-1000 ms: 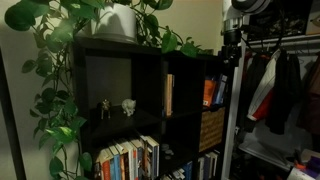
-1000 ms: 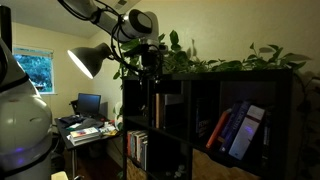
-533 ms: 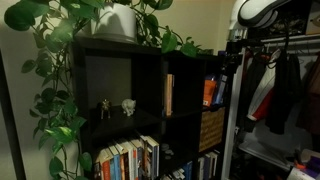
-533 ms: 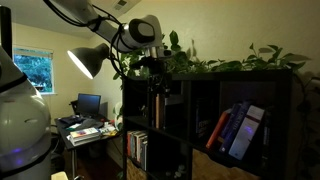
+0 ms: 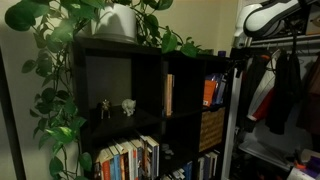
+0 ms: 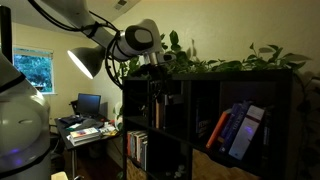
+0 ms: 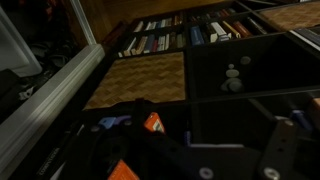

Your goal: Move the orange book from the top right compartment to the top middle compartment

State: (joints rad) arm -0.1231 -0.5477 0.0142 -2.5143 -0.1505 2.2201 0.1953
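The orange book (image 5: 209, 92) stands in the top right compartment (image 5: 214, 68) next to a blue book (image 5: 218, 90). It also shows in an exterior view (image 6: 217, 128) and in the wrist view (image 7: 152, 122). The top middle compartment (image 5: 185, 85) holds a thin tan upright book (image 5: 168, 95). My gripper (image 5: 238, 52) hangs just in front of the top right compartment, apart from the book. It also shows in an exterior view (image 6: 160, 72). In the wrist view the gripper (image 7: 195, 150) is dim, its fingers wide apart with nothing between them.
A woven basket (image 5: 211, 128) fills the cubby below the orange book. Small figurines (image 5: 127, 105) stand in the top left cubby. Rows of books (image 5: 130, 160) fill the lower shelf. A potted plant (image 5: 120, 22) trails over the top. Clothes (image 5: 275, 85) hang beside the shelf.
The arm has swung lower and closer to the front of the top right compartment. The books have not moved.
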